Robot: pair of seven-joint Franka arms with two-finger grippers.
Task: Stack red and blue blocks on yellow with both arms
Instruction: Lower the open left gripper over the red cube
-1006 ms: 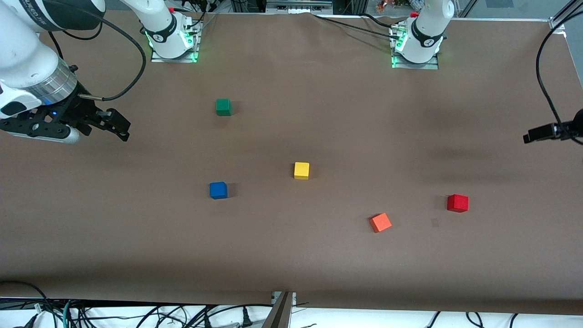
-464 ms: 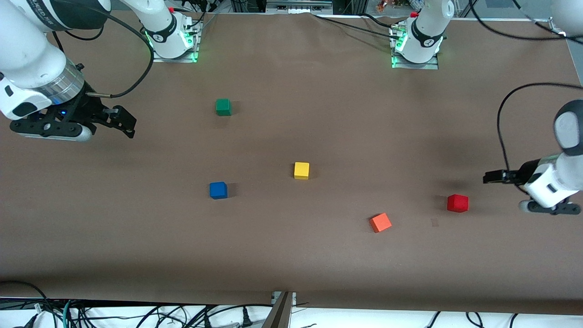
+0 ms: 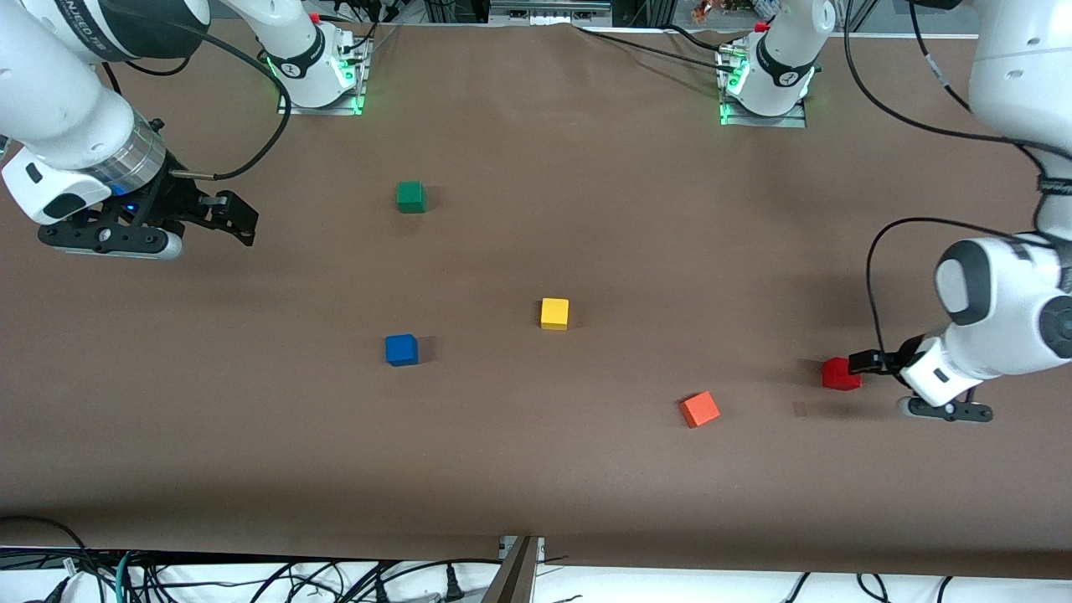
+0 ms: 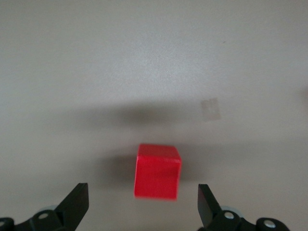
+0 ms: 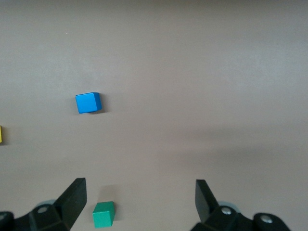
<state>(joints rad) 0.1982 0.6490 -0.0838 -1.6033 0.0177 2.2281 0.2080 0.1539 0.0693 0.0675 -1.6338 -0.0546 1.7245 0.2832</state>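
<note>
Front view: the left arm [image 3: 1005, 301] bends low at its end of the table, and the left gripper [image 3: 871, 362] hangs over the red block [image 3: 840, 374] with its fingers [image 4: 77, 204] spread wide, a finger on each side and not touching it. The right arm [image 3: 75, 126] reaches over its own end of the table, and the right gripper [image 3: 239, 219] is also spread wide and holds nothing. The yellow block [image 3: 554, 313] sits mid-table, the blue block [image 3: 402, 349] near it. An orange block [image 3: 699, 409] and a green block [image 3: 410, 197] lie well apart.
</note>
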